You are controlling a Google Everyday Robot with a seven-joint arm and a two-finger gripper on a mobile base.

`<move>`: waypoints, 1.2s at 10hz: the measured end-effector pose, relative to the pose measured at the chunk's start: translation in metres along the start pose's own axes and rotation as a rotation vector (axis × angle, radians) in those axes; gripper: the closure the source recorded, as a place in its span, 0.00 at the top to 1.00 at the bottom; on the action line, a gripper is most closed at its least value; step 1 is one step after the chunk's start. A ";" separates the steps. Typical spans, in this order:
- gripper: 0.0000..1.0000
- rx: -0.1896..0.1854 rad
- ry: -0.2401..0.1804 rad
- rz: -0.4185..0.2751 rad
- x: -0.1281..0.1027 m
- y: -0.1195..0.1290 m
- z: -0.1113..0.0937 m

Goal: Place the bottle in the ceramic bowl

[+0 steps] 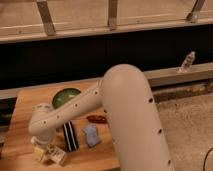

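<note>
Several small things crowd the light wooden worktop (25,107) around the robot's thick white arm (75,111), which slants down from a bulky shoulder toward the near left corner. At that corner sits the pincer (42,148), low over the board and right against the small cream-white squarish bottle with a printed label (56,155). The bottle rests on the board near the worktop's front edge, just to the right of the pincer. Whether the pincer is clenched on it or released cannot be told from this view.

The round glossy green ceramic bowl with a darker rim (65,96) stands farther back on the worktop, well apart from the bottle. The arm crosses the space between them and covers the bowl's right side.

Just right of the bottle lies a black flat packet with white stripes (70,136). Beside it is a pale blue crumpled object (91,135), and behind that a small reddish-brown oblong thing (97,119) sits close under the arm. Away to the right, on a pale ledge (170,75) against the dark wall, a tiny clear bottle with a pale cap (187,61) stands upright.
</note>
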 end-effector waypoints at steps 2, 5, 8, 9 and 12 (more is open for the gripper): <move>0.48 -0.014 0.005 0.020 0.006 -0.007 0.007; 0.16 -0.007 0.013 0.031 0.011 -0.013 -0.001; 0.00 -0.009 0.021 0.028 0.014 -0.011 -0.003; 0.00 -0.008 0.021 0.029 0.014 -0.011 -0.003; 0.00 0.015 -0.035 0.017 0.021 -0.006 -0.020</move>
